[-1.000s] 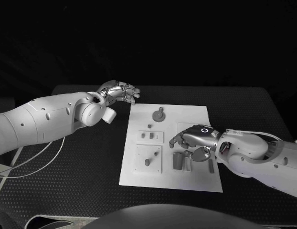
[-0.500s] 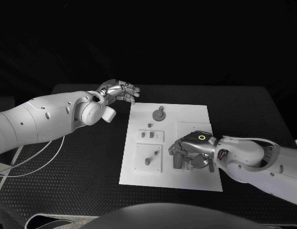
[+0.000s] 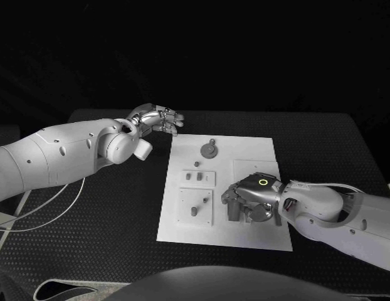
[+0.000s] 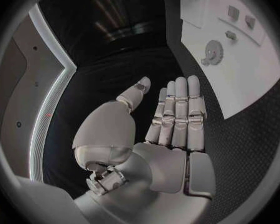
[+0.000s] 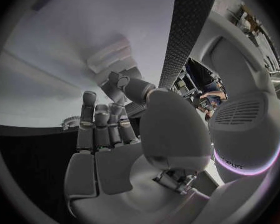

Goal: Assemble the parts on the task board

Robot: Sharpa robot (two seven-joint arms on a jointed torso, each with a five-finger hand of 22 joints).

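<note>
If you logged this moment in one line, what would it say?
left hand: open, off board | right hand: over parts on board, grip unclear

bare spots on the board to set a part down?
Free: the task board far-right corner beside the gear, and its near strip. Crowded: near-right, under the right hand.

A robotics lab: a black table [image 3: 340, 144] bearing a white task board [image 3: 249, 150], dark surroundings.

Left hand [image 3: 157, 119] raised, fingers straight; right hand [image 3: 252, 195] lowered.
</note>
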